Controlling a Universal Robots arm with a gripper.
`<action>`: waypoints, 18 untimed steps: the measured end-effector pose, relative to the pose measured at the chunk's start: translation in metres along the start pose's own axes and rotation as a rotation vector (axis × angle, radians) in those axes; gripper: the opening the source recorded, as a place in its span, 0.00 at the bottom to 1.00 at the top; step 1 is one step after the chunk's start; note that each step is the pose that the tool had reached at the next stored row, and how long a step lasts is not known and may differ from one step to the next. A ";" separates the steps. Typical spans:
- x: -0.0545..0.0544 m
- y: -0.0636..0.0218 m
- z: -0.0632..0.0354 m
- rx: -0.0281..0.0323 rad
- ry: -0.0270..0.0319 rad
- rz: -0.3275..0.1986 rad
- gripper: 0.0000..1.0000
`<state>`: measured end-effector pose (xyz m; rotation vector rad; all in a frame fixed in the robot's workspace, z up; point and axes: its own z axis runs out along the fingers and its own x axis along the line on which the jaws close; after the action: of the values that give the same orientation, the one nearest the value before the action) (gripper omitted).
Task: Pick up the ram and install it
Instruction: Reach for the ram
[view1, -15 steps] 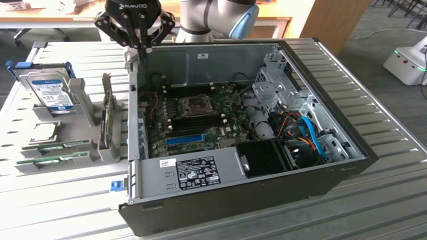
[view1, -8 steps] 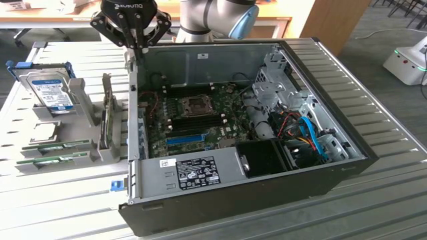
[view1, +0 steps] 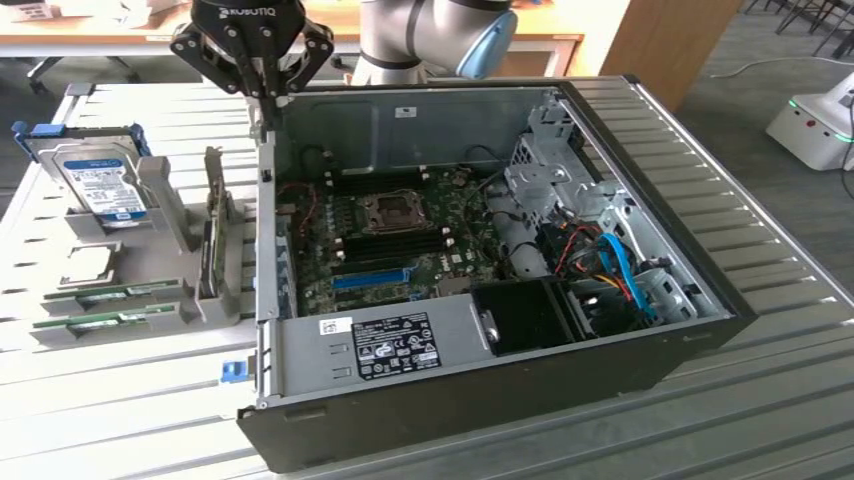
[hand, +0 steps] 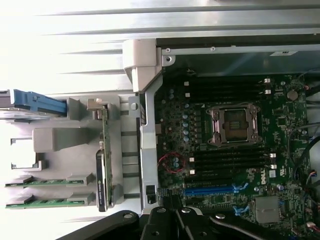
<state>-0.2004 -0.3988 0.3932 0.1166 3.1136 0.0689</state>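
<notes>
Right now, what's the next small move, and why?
Probably carry the shut, empty jaws across to the ram sticks: they hang over the case's corner, while both sticks lie in the grey rack outside the case, on the exterior view's left.

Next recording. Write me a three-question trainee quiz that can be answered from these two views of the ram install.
1. True or false: the gripper is shut, holds nothing, and hangs over a far corner of the open computer case.
2. Count: how many ram sticks lie in the grey holder outside the case?
3. Pick one: where is the hard drive with the blue label?
A. mounted inside the case
B. standing in the grey holder, beside the case
C. in the gripper

Key: 1 true; 2 two; 3 B.
</notes>
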 end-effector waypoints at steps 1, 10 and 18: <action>0.001 -0.0001 -0.0001 0.0000 0.0001 0.000 0.11; 0.011 -0.0008 -0.0003 0.0001 0.0001 0.000 0.11; 0.021 -0.0015 -0.0005 0.0001 0.0000 0.000 0.11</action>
<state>-0.2211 -0.3989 0.3932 0.1166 3.1137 0.0688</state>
